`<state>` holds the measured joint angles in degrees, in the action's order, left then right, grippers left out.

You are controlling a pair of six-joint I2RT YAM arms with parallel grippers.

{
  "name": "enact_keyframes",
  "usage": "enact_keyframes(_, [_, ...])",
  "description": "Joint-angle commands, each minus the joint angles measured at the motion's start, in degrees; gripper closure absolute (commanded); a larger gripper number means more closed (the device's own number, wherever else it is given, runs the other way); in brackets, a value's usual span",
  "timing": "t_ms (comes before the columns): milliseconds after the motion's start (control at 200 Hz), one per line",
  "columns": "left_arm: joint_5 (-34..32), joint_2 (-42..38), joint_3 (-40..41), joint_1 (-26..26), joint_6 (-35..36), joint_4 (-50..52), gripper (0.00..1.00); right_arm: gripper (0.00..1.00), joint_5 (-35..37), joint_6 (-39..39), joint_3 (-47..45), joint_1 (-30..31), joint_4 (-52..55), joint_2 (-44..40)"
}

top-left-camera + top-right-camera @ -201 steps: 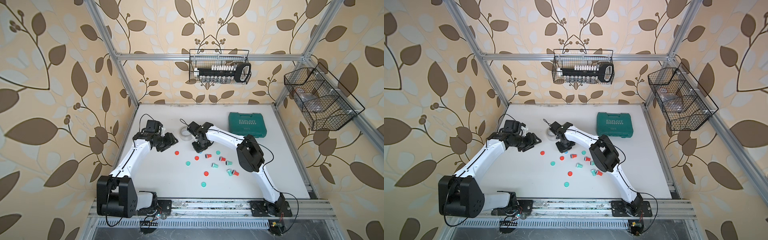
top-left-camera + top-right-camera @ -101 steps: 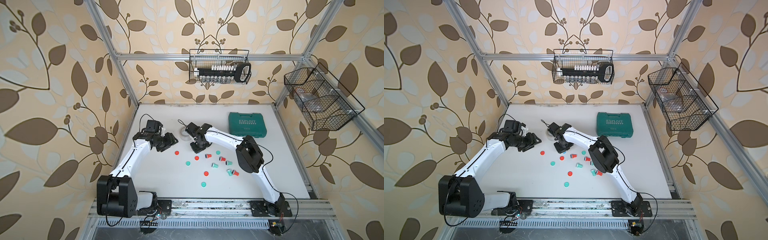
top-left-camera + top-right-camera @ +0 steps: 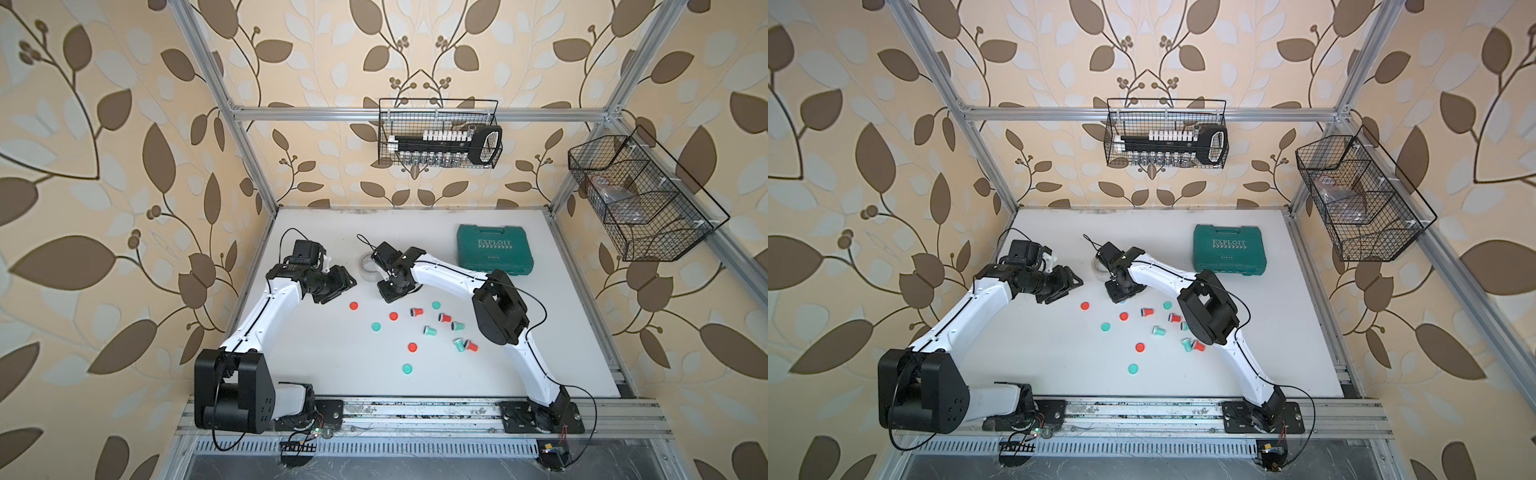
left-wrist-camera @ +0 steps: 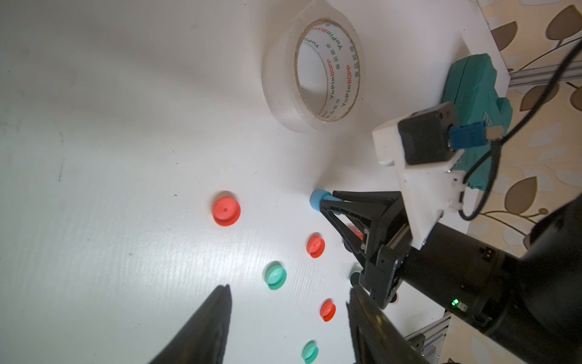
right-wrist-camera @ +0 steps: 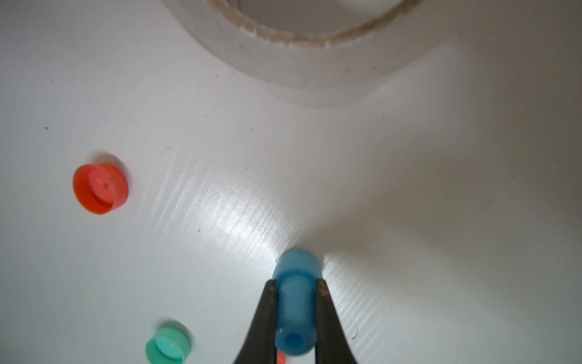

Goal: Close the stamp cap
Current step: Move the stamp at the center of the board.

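In both top views the right gripper stands mid-frame, just below the tape roll; the stamp is hidden there. In the left wrist view the blue stamp sticks out past its fingertips, wide end close to the table. In the right wrist view both fingers clamp it, its long axis running along them. The left gripper is spread apart and empty.

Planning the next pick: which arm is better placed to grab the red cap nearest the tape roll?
Left, probably. The left gripper is open and empty, with the red cap just ahead of its jaws. The right gripper is shut on the blue stamp, so it is busy.
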<state>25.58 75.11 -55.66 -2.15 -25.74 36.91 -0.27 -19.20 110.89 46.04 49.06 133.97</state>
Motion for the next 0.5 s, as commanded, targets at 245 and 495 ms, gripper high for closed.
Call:
enact_keyframes(245, [1.14,-0.10,-0.86,0.38,0.49,0.55,0.38,1.00,2.11,3.83,-6.26,-9.82,14.25,5.16])
enact_keyframes(495, [1.05,-0.15,-0.86,0.40,0.48,0.62,0.38,1.00,3.36,6.20,-15.22,-19.78,11.34,-1.60])
